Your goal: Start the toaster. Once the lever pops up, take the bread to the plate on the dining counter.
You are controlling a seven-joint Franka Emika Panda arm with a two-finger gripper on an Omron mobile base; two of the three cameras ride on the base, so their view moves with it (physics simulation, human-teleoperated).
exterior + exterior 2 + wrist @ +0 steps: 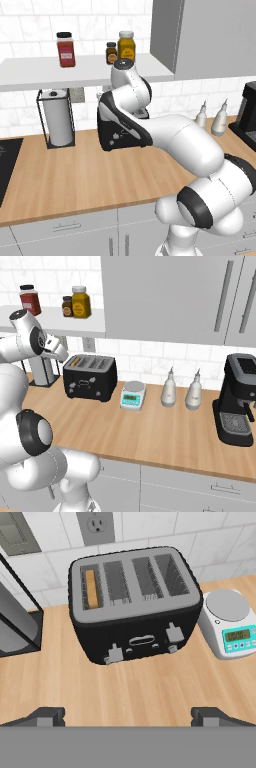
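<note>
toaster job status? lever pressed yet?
Done: bread sits in the far-left slot of the toaster. In hand: nothing; the gripper is open, above and in front of the toaster, apart from it. The left lever looks pressed down; only the right one looks up. Left: wait for the pop and carry the bread to the plate.

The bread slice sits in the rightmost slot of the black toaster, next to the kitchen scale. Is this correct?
Not quite. In the hand view the bread sits in the leftmost slot of the toaster, the side near the paper towel holder, away from the kitchen scale.
</note>
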